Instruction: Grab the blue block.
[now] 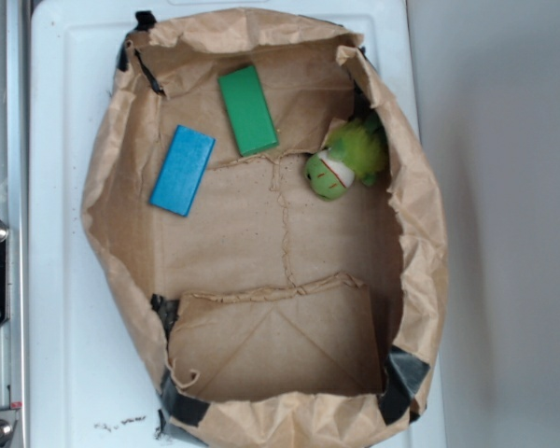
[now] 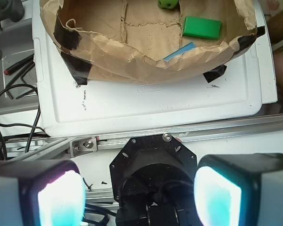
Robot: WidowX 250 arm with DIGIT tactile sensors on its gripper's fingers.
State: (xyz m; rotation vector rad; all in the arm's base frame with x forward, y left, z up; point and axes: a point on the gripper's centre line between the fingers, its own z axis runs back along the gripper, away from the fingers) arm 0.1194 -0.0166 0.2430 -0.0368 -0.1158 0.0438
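Note:
The blue block (image 1: pixel 183 170) lies flat on the floor of a brown paper bag (image 1: pixel 121 233), at its upper left, tilted a little. In the wrist view only a sliver of the blue block (image 2: pixel 179 51) shows over the bag's near wall. My gripper (image 2: pixel 139 197) is out of the exterior view. In the wrist view it stands open, its two glowing pads (image 2: pixel 61 200) wide apart with nothing between them. It hangs over the robot's black base, well back from the bag and the block.
A green block (image 1: pixel 247 109) lies next to the blue one, toward the bag's back. A green plush toy (image 1: pixel 345 163) rests by the right wall. The bag sits on a white board (image 2: pixel 146 108). Cables (image 2: pixel 9 113) and a metal rail (image 2: pixel 217 128) lie near the base.

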